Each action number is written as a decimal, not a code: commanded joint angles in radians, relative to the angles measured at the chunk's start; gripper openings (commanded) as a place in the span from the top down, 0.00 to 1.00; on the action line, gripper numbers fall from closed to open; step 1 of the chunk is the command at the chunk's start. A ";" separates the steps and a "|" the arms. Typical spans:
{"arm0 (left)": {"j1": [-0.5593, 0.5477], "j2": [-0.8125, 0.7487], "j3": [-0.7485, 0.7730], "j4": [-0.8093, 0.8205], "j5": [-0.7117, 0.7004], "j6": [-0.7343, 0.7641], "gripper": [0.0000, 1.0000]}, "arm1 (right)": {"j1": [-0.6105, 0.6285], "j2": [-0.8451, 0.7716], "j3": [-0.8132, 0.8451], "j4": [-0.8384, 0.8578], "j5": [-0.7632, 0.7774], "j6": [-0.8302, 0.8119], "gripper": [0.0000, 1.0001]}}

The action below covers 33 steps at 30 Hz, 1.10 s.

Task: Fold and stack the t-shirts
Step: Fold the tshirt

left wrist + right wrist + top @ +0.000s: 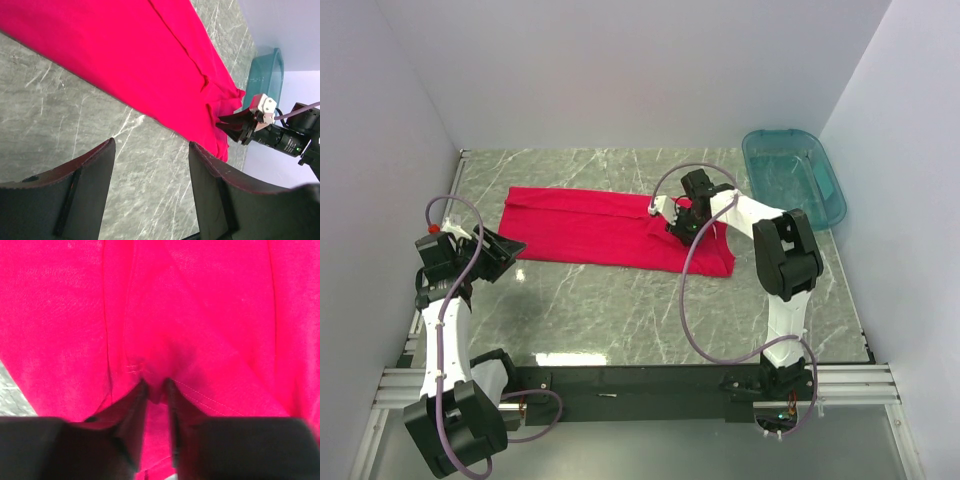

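**Right pincer [156, 387] nips a ridge of the red t-shirt [610, 228] near its right end, while the left pincer [150, 145] is spread and empty.**

The shirt lies as a long flat band on the marble table [620, 320]. Most of it stretches away to the left of the right pincer, with only a short tail of cloth on that pincer's right. The left pincer hangs just off the band's near-left corner, apart from it. To fold well, I judge the right fingers should catch every layer at the stitched hem, not the top ply alone. They should lift only enough to clear the table, then carry the end straight leftward so the edges meet squarely. The left pincer could pin its end to stop the band dragging. A teal bin [840, 205] sits beyond and right of the right pincer. No brand, label or writing is legible.
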 commanded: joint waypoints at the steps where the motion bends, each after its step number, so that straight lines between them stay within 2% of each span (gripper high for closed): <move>1: -0.002 -0.005 -0.004 0.039 0.026 0.009 0.35 | 0.006 -0.007 0.039 -0.008 0.004 0.004 0.74; 3: 0.000 -0.005 -0.004 0.039 0.025 0.008 0.35 | 0.005 -0.016 0.053 -0.012 0.002 0.005 0.85; 7: -0.002 -0.004 -0.006 0.042 0.030 0.009 0.35 | 0.006 -0.026 0.103 -0.039 0.001 0.008 0.93; 14: -0.002 -0.002 -0.004 0.041 0.033 0.011 0.35 | 0.027 0.040 0.273 -0.068 0.033 0.036 0.95; 15: 0.000 0.000 -0.004 0.041 0.037 0.012 0.35 | 0.034 0.055 0.292 -0.052 0.080 0.053 0.94; 16: -0.001 0.004 -0.003 0.041 0.036 0.012 0.35 | 0.056 0.083 0.306 0.028 0.122 0.118 0.87; 17: -0.002 0.006 -0.003 0.041 0.036 0.012 0.35 | 0.067 0.097 0.323 0.081 0.189 0.161 0.72; 18: 0.000 0.009 -0.001 0.041 0.036 0.014 0.35 | 0.078 0.112 0.332 0.140 0.255 0.200 0.45; 19: -0.001 0.010 -0.001 0.039 0.036 0.015 0.35 | 0.092 0.140 0.344 0.224 0.397 0.231 0.40; 21: -0.002 0.012 -0.003 0.039 0.042 0.015 0.35 | 0.118 0.154 0.361 0.306 0.504 0.313 0.29; 22: -0.002 0.010 -0.003 0.041 0.046 0.014 0.35 | 0.120 0.157 0.366 0.335 0.569 0.347 0.28; 23: 0.000 0.009 -0.004 0.042 0.046 0.015 0.35 | 0.117 0.151 0.360 0.335 0.565 0.352 0.28; 26: 0.000 0.013 -0.010 0.055 0.051 0.011 0.35 | 0.098 0.070 0.267 0.380 0.506 0.375 0.28; 28: 0.000 0.024 -0.015 0.068 0.056 0.002 0.35 | 0.069 0.015 0.242 0.328 0.449 0.389 0.28; 30: -0.002 0.036 -0.020 0.069 0.050 -0.004 0.35 | 0.028 -0.022 0.245 0.221 0.240 0.372 0.29; 31: 0.000 0.041 -0.020 0.062 0.039 -0.014 0.35 | 0.011 -0.061 0.249 0.062 0.097 0.304 0.31; 32: 0.000 0.058 -0.012 0.043 -0.023 -0.020 0.35 | -0.003 -0.081 0.255 -0.020 -0.173 0.248 0.36; 33: -0.001 0.071 -0.004 0.021 -0.065 -0.027 0.35 | -0.020 -0.102 0.245 -0.095 -0.309 0.195 0.37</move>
